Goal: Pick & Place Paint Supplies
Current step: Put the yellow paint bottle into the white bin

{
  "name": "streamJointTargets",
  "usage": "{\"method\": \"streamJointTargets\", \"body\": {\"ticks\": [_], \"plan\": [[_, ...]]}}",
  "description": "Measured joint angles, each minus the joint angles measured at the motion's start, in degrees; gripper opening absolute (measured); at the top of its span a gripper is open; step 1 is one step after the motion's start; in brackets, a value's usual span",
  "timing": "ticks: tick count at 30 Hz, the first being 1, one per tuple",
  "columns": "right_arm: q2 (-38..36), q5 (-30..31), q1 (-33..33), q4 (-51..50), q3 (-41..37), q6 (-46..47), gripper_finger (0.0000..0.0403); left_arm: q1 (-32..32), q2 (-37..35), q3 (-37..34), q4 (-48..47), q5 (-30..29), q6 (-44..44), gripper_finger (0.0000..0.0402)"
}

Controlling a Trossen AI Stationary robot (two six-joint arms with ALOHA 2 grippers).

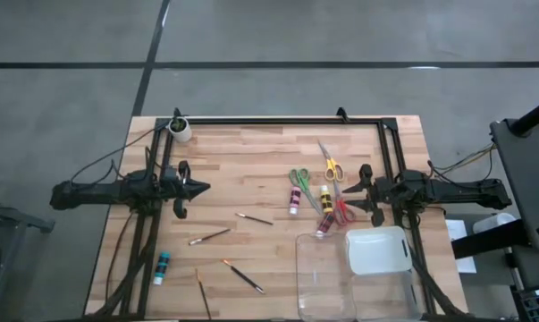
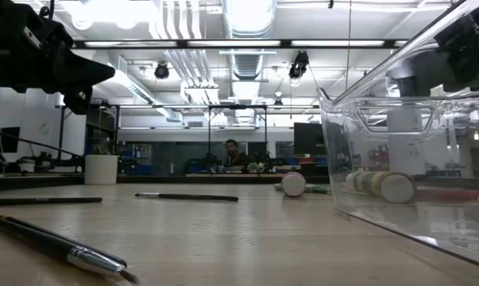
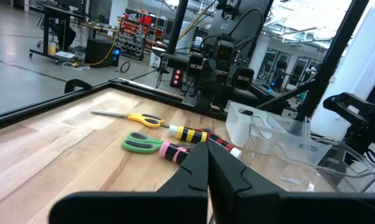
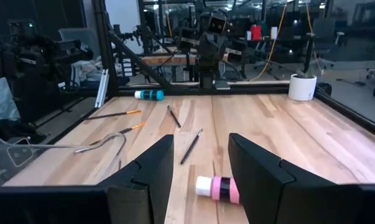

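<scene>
Paint supplies lie scattered on the wooden table [image 1: 251, 152]. Green scissors [image 1: 298, 179], yellow scissors [image 1: 330, 166], red scissors [image 1: 343, 211], a pink bottle [image 1: 294, 201] and a yellow bottle [image 1: 325, 197] lie right of centre. A teal bottle [image 1: 162, 266] lies near left, and several thin brushes [image 1: 208, 237] lie flat in the middle. My left gripper [image 1: 200, 188] hovers shut at the left, pointing level toward the centre. My right gripper [image 1: 364, 191] hovers open at the right, above the table. In its wrist view the pink bottle [image 4: 218, 187] lies on the wood below its fingers.
A clear plastic tray [image 1: 354, 273] with a white insert [image 1: 376, 250] stands at the near right edge. A small white cup [image 1: 180, 131] stands at the far left corner. A black frame [image 1: 278, 120] runs along the far edge. Bare wood lies between the arms.
</scene>
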Motion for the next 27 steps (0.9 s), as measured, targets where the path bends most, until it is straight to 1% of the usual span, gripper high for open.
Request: {"method": "streamJointTargets", "body": {"ticks": [3,10,18,22,24,27], "plan": [[0.0,-0.02,0.02,-0.33,0.0,2.06,0.0152,0.01,-0.01,0.0,0.01,-0.01,0.0,0.0],[0.02,0.0,0.01,-0.94,0.0,10.29,0.0152,0.01,-0.01,-0.01,0.0,0.0,0.0,0.0],[0.07,0.04,0.0,-1.05,0.0,9.79,0.0152,0.01,-0.01,0.0,0.0,0.0,0.0,0.0],[0.07,0.13,0.01,-1.07,0.0,11.33,0.0152,0.02,0.0,-0.01,0.01,0.0,0.0,0.0],[0.07,0.2,0.02,-1.05,0.0,9.7,0.0152,0.01,0.0,-0.01,0.01,0.0,0.0,0.0],[0.07,0.2,0.0,-1.06,0.0,3.46,0.0152,0.0,0.0,-0.01,0.01,0.0,0.0,0.0]]}}
